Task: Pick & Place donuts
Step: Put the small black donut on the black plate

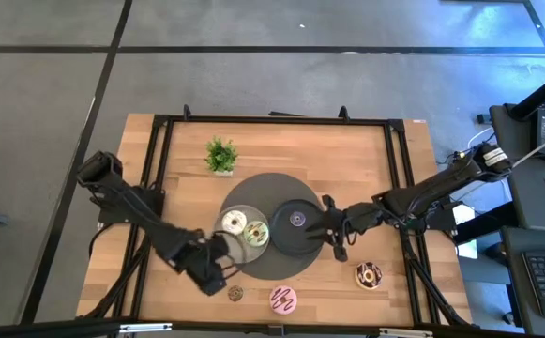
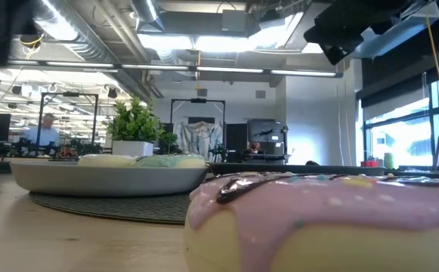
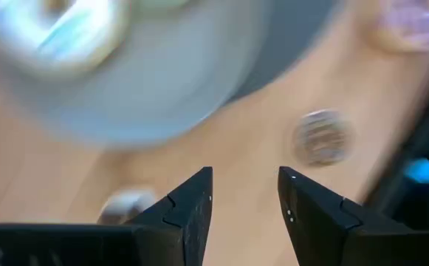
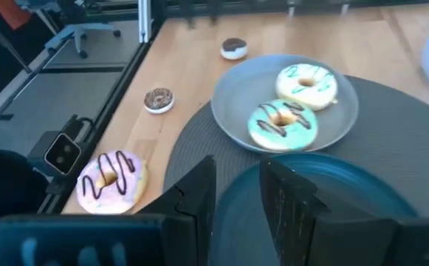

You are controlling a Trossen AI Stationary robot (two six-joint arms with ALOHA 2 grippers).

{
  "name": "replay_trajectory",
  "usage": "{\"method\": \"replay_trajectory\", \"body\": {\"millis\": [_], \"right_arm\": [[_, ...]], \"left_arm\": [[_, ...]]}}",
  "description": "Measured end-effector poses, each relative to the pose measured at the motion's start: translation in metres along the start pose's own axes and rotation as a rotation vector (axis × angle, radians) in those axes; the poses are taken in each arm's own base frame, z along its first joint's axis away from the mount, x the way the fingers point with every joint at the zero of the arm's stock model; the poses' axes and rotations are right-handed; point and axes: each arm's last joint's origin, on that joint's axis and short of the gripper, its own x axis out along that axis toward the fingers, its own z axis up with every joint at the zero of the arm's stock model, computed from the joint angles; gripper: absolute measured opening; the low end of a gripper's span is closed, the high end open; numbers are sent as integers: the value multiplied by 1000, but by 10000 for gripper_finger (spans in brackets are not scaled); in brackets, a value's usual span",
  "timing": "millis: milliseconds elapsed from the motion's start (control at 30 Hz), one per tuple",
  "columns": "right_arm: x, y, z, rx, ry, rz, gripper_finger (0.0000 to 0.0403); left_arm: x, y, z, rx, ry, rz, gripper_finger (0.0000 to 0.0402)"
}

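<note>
A cream donut [image 1: 233, 222] and a green donut [image 1: 256, 233] lie on the grey plate [image 1: 239, 203]. A purple donut [image 1: 297, 219] sits on the dark plate [image 1: 286, 246]. On the bare table lie a pink striped donut [image 1: 283, 299], a chocolate drizzled donut [image 1: 368, 275] and a brown mini donut [image 1: 236, 294]. A dark-and-white mini donut [image 4: 234, 48] also shows in the right wrist view. My left gripper [image 1: 223, 272] hovers open by the grey plate's near-left rim, near the brown mini donut [image 3: 321, 137]. My right gripper [image 4: 238, 193] is open over the dark plate's right part, empty.
A small potted plant [image 1: 220, 155] stands toward the far edge, left of centre. Both plates rest on a round dark mat [image 1: 253, 183]. A black frame [image 1: 159, 127] runs around the tabletop. Bare wood lies at the far right and the left side.
</note>
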Motion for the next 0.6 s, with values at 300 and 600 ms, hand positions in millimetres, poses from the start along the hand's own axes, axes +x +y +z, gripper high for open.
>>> {"method": "replay_trajectory", "body": {"millis": [300, 600], "right_arm": [[17, 3, -4, 7, -22, 9, 108], [18, 3, -3, 9, -35, 12, 108]], "left_arm": [[22, 35, -38, -258, 85, 266, 155], [39, 48, -45, -308, 85, 293, 157]]}}
